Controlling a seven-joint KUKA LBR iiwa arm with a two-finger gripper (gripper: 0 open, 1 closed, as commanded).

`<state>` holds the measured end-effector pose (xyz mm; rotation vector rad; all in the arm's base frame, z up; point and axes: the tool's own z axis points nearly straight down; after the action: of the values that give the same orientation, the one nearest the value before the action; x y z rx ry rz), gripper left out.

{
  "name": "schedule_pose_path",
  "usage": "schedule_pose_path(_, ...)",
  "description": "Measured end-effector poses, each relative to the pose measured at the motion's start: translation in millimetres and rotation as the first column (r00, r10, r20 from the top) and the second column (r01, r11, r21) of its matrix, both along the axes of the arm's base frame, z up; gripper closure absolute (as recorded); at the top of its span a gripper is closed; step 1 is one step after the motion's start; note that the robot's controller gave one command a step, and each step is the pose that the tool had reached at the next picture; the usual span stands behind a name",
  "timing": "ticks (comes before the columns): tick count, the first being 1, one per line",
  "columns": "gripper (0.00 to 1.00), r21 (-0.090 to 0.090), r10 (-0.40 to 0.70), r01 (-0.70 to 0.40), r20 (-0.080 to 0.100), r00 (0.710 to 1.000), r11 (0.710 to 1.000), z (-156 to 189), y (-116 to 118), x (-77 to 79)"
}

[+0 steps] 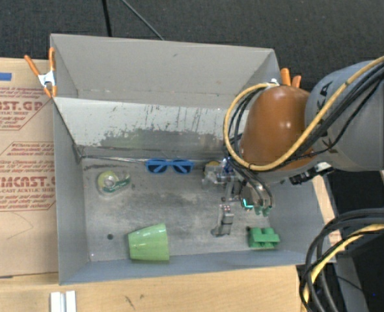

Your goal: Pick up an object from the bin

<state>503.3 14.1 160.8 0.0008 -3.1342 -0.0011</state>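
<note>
Near front wall (198,265), gripper (224,225) beside green block (263,237); floor (185,207) leftward open; grip state unclear.

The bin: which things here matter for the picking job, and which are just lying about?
In the job: the bin; the gripper, low over bare floor; the green block, nearest to it, at the front right.
Lying about: green cup at the front; blue sunglasses by the back wall; small clear round thing at the left.
</note>
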Motion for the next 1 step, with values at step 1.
schedule_pose_path(1,0.0,-0.001,-0.035,0.035,0.011,0.999,0.999,-94.3,-77.9,69.0)
